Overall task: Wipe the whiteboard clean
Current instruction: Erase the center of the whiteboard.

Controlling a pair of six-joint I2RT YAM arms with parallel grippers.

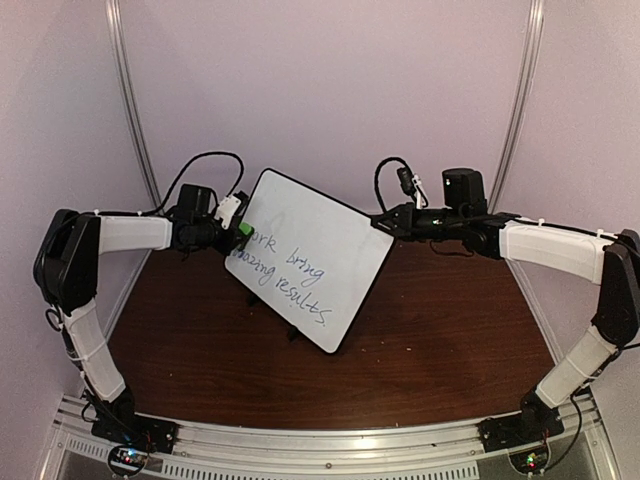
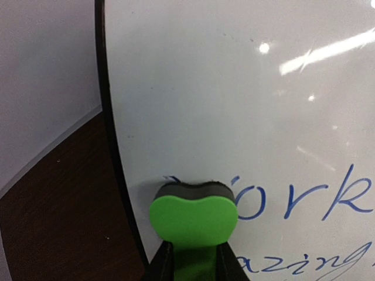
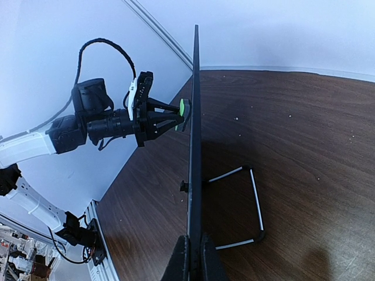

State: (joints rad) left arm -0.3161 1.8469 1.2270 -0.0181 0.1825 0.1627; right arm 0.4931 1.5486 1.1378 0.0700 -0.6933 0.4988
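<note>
From above, the whiteboard (image 1: 310, 255) stands tilted at mid-worktop (image 1: 450, 340). Two lines of blue writing (image 1: 285, 268) cross its lower half, nearly all of it there, so by my reckoning the wiping has barely begun. Left claw (image 1: 236, 233) is at the board's left edge, clenched on the green eraser (image 1: 244, 231), and right claw (image 1: 386, 222) is clamped on the opposite edge, steadying it. Over to the left wrist: the eraser pad is against the surface at the very start of the top line, hiding the first letter, with "ork" and the line beneath untouched and blank white above. Right wrist now: the board shows edge-on, pinched between that claw's fingers (image 3: 180, 266), its wire stand (image 3: 253, 205) out behind on the wood. Nothing I can see blocks the sweep across.
</note>
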